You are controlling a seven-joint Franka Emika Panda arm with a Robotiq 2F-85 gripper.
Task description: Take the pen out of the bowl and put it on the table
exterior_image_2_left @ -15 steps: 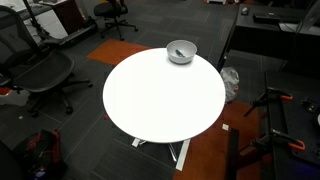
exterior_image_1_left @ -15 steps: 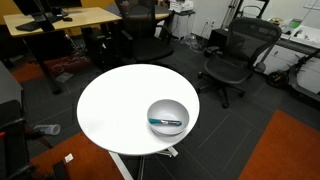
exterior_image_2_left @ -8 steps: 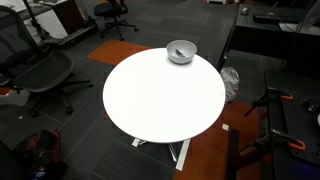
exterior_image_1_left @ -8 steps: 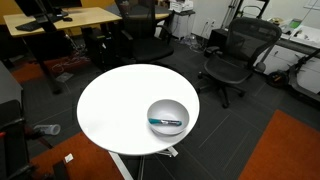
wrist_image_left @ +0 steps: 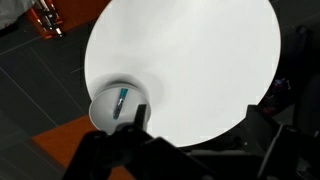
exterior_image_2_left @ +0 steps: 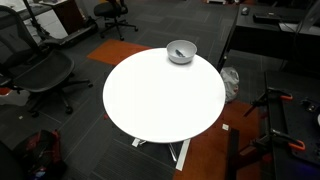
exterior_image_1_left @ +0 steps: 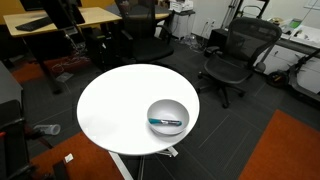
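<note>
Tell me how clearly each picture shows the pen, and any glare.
In an exterior view the pen is small but distinct; in an exterior view, inside the bowl, it is just a small dark shape; in the wrist view it is soft, the table washed out.

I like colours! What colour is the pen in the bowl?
The pen is teal-blue, clearest in an exterior view.
</note>
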